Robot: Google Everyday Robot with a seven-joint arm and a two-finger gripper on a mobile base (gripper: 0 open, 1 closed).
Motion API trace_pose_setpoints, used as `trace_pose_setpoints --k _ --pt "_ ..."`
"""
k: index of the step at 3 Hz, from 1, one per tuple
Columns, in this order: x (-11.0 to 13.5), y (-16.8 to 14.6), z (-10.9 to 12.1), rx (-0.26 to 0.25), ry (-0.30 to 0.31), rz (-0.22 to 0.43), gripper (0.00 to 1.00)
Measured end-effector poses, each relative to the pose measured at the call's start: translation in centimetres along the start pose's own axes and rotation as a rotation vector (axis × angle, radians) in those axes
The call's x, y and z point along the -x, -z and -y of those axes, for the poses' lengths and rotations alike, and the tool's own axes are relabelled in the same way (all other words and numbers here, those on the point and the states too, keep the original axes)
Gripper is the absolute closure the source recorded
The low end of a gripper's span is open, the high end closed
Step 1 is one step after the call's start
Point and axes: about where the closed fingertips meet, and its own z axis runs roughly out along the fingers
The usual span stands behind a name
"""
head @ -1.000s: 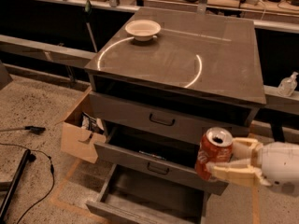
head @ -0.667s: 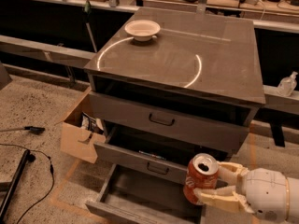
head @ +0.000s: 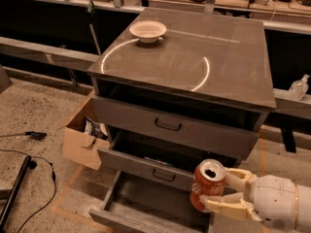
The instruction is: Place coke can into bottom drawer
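Note:
The coke can [head: 208,184] is red with a silver top and an open tab hole. My gripper [head: 228,192] comes in from the lower right, and its cream fingers [head: 224,208] are shut on the can, holding it upright. The can hangs above the right end of the bottom drawer [head: 146,198], which is pulled out and shows a plain grey inside. The drawer's right part is hidden behind the can and gripper.
The grey cabinet [head: 194,57] has a white bowl [head: 148,30] on its top. The middle drawer [head: 146,166] is pulled partly out above the bottom one. A cardboard box [head: 82,140] stands at the cabinet's left. A cable and a black pole [head: 19,188] lie on the floor.
My gripper has carried the can down and to the left, from beside the middle drawer's front to just above the bottom drawer's right end.

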Motion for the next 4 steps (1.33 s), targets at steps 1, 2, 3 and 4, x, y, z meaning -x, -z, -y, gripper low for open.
trace_pose_setpoints --k 1,2,3,4 --pt "-2.7 -2.7 0.6 -0.047 0.031 0.003 1.0" --pt "-6.5 -6.0 1.3 -0.107 0.084 -0.008 1.0" --pt "-10.1 -9.2 1.3 -0.152 0.141 -0.029 1.0" --pt "-13.7 -12.9 1.3 -0.18 0.195 -0.061 1.0"
